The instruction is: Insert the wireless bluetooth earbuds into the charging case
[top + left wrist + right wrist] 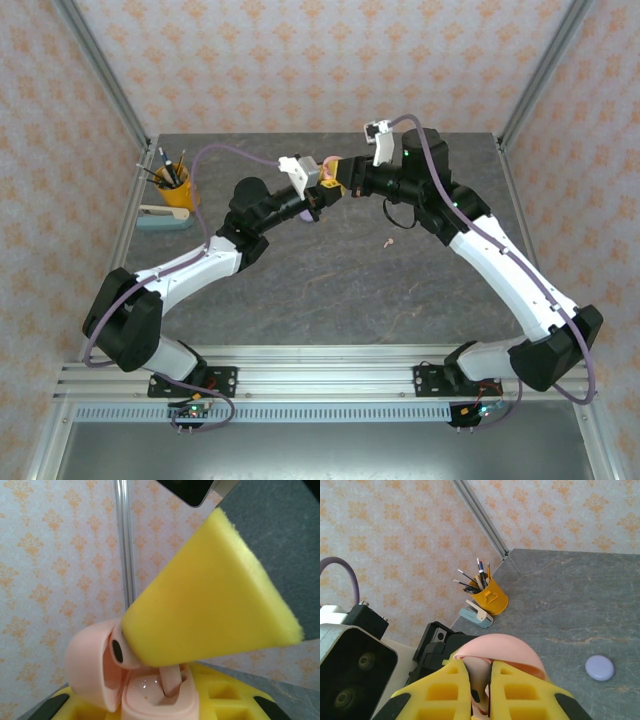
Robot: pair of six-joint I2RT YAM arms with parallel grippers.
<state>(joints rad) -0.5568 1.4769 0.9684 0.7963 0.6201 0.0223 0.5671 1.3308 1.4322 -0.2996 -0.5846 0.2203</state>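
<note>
A salmon-pink charging case (160, 702) is held up off the table with its lid (87, 667) swung open to the left. My left gripper (160, 712) is shut on the case's base, its yellow fingers (227, 695) on either side. My right gripper (481, 692) is shut on a salmon-pink earbud (120, 652). The bud's stem (172, 680) reaches down into the case's well. The right gripper's yellow finger (215, 600) covers most of the bud. In the top view the two grippers (325, 190) (343, 180) meet above the table's back middle. A second pink earbud (388, 241) lies loose on the table.
A closed lilac round case (599, 667) lies on the grey table. A yellow pen cup (176, 186) and a pale blue stapler (165, 217) stand at the back left corner. A black cable (400, 216) loops under the right arm.
</note>
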